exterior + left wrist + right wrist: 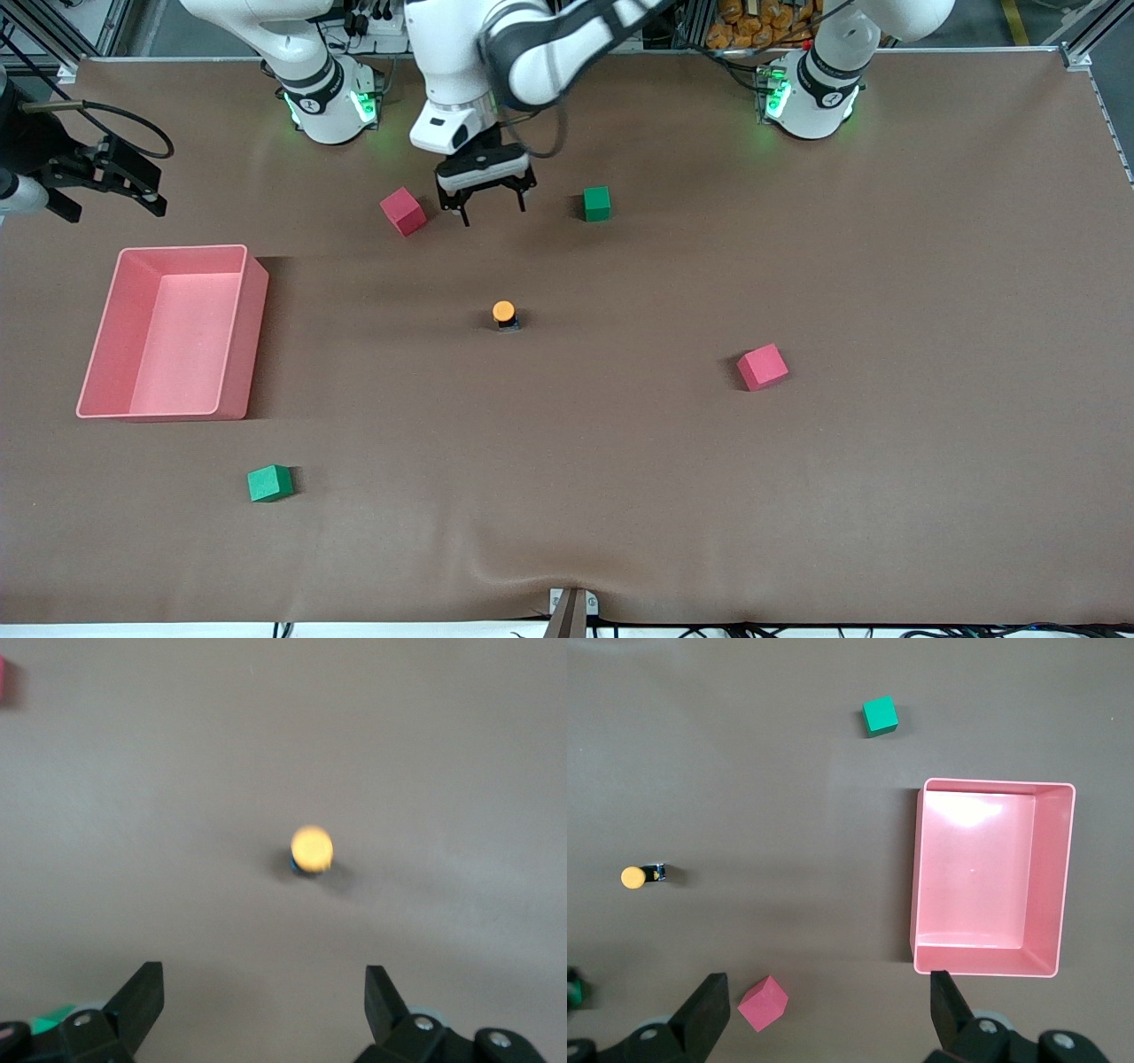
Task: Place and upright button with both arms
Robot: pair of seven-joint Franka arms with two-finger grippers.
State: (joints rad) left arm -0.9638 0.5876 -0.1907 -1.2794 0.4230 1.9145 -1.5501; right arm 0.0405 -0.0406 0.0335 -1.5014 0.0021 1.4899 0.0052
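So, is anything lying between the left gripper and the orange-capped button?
No. In the left wrist view only bare brown tabletop separates the open left gripper from the small orange-capped black button; the front view agrees.

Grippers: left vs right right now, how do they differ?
The left gripper hangs over the table between a red cube and a green cube, aimed toward the button; the right gripper is off at its table end, above the pink bin. Both stand open and empty.
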